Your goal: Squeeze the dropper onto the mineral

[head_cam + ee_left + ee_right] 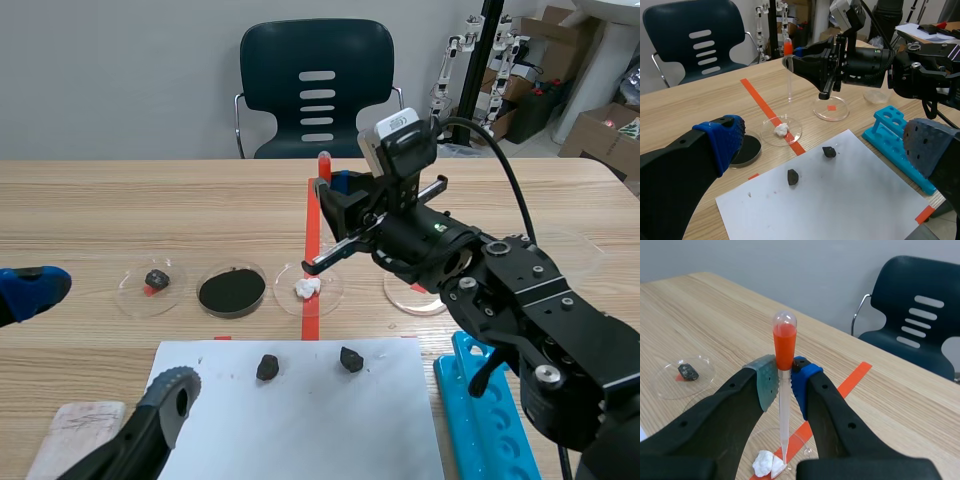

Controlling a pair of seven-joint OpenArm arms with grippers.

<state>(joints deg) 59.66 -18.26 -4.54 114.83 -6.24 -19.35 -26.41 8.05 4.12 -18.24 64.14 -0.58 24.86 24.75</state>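
Scene view: the right arm comes in from the lower right of the frame and reaches to the middle. There the right gripper (784,380) pinches a clear plastic dropper (784,345) with an orange-red bulb and holds it upright. In the right wrist view the grey-green and blue pads press on either side of it at the foot of the bulb, and its thin tube runs down between the fingers.

The tip hangs over a clear round petri dish (331,290), which lies on the orange-red tape line at the centre of the scene view and holds the white mineral lump (306,288). From the right wrist view the tip ends just beside the lump; whether it touches cannot be told.

Left of that dish in the scene view sits a round dish of black powder (232,290). Further left is a clear shallow dish (172,296) with a small dark stone (156,279) in it.

A white paper sheet (300,430) fills the lower centre and carries two dark rock pieces (267,367). A bright blue plastic tube rack (485,420) lies just beside it at the lower right.

The left gripper (120,335) sits at the lower left with its fingers spread wide, holding nothing. A dark green chair (318,90) stands at the top centre behind the wooden table (100,200).
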